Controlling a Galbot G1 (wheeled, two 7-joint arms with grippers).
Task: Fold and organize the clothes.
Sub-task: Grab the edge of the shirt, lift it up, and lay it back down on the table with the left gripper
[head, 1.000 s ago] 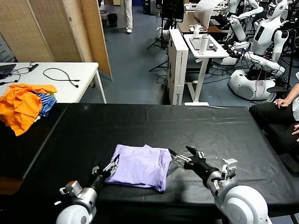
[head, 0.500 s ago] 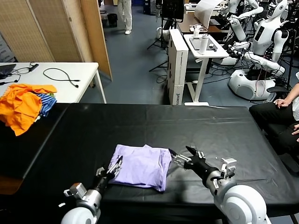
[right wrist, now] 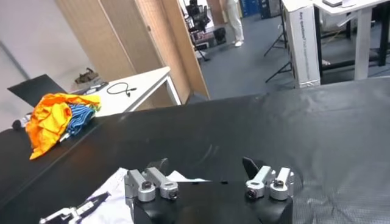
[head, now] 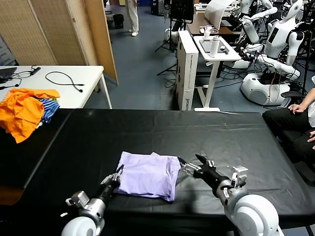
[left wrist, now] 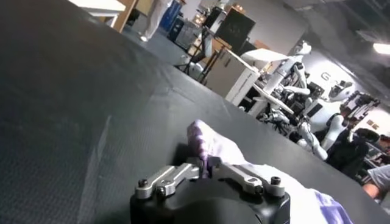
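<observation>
The pale lavender T-shirt (head: 147, 174) lies folded in a rough rectangle near the front edge of the black table (head: 162, 130). My left gripper (head: 117, 173) is shut on the shirt's left edge. In the left wrist view its jaws (left wrist: 205, 165) pinch a bunched fold of the lavender cloth (left wrist: 210, 143). My right gripper (head: 190, 162) stands open at the shirt's right edge, low over the table. In the right wrist view its fingers (right wrist: 205, 165) are spread wide with nothing between them, and a corner of the shirt (right wrist: 116, 182) shows beside them.
A heap of orange garments (head: 22, 110) with a blue-striped one (head: 49, 109) lies at the far left. Behind it stands a white table (head: 74, 81) with a cable. A seated person (head: 295, 123) is at the table's right end. Other robots stand farther back.
My left gripper has shut on the shirt's left edge, where it stood open a second ago. The right gripper and the shirt have stayed in place.
</observation>
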